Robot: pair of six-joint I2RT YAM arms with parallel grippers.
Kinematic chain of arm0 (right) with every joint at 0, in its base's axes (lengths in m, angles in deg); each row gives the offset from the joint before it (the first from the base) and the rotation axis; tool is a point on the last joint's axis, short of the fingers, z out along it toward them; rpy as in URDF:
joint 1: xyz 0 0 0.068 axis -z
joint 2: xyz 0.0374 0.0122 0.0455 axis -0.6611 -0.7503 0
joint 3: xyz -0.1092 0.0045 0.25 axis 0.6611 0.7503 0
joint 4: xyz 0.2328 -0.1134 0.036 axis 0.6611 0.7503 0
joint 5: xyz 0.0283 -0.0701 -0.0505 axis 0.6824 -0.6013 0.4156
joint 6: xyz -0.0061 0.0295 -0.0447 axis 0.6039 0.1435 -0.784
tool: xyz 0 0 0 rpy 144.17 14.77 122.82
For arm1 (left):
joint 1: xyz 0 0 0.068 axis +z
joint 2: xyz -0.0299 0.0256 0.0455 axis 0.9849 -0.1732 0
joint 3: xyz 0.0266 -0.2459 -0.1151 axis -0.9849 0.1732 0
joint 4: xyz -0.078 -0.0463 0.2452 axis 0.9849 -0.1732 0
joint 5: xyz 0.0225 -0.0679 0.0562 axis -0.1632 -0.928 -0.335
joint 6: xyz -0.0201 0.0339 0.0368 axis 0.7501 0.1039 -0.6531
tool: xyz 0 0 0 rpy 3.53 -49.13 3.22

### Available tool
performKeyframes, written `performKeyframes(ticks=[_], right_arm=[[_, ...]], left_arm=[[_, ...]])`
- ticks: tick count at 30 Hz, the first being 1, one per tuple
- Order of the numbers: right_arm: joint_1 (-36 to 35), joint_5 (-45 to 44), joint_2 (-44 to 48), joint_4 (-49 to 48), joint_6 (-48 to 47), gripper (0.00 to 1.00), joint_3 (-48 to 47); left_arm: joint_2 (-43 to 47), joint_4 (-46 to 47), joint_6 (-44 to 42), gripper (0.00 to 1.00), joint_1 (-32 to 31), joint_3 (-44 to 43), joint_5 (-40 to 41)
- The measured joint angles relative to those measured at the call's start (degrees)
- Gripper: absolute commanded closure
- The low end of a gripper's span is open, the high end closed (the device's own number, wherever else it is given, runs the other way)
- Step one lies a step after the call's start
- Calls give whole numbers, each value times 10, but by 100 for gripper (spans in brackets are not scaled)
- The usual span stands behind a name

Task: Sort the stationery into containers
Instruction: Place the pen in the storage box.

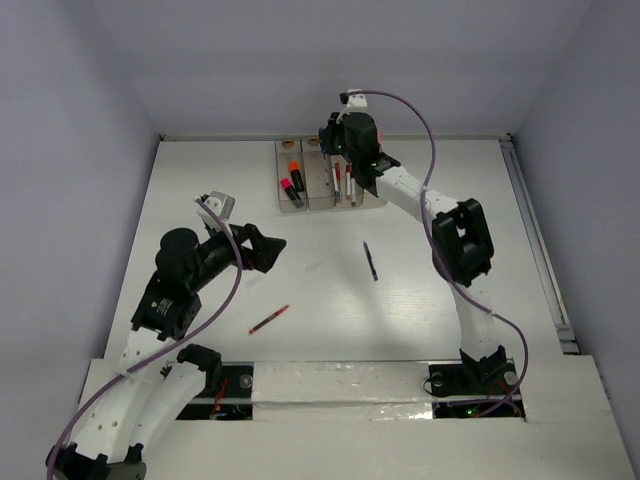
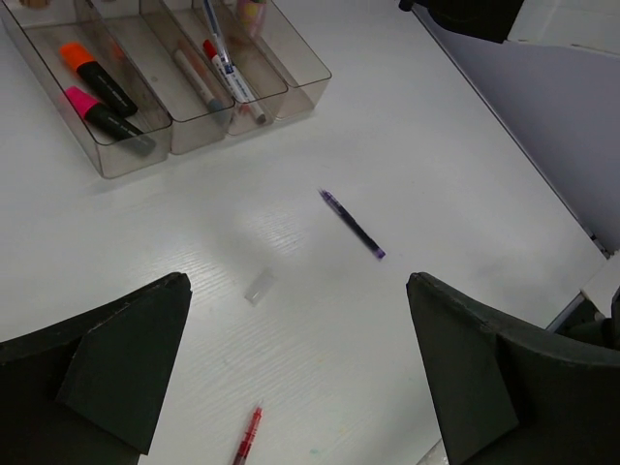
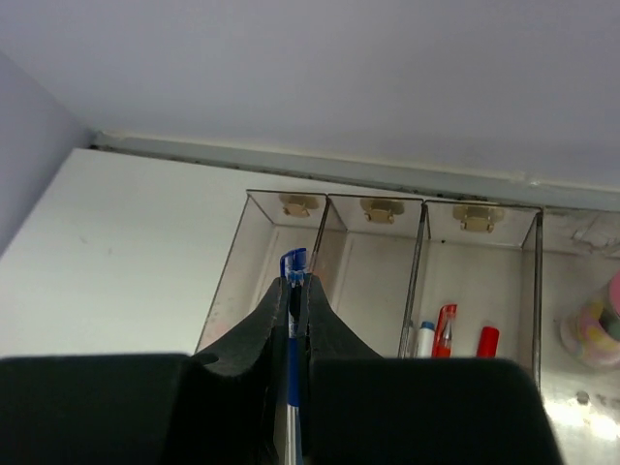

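Right gripper [image 3: 294,291] pinches a blue pen [image 3: 294,262] above the bins [image 3: 423,209]; left gripper [image 2: 295,320] gapes wide.

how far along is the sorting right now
Done: orange highlighter and pink highlighter lie in the containers, plus pens. In hand: the right tool grips a blue pen above them. Left: a red pen and a dark blue pen on the table; the left tool is open.
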Motion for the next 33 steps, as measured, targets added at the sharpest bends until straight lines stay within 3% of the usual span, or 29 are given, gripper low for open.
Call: performKeyframes(ticks=[16,29,31,33], right_arm=[[0,8,-135,55,-3,100,-145],[0,16,-167,55,2,96,-171],[0,20,-174,58,2,85,-181],[0,24,-177,60,5,67,-187]], left_arm=[[-44,-4,-3,7,2,0,40],[-61,-4,-5,7,6,0,58],[-67,-4,-5,7,6,0,61],[-71,-4,-5,7,6,0,65]])
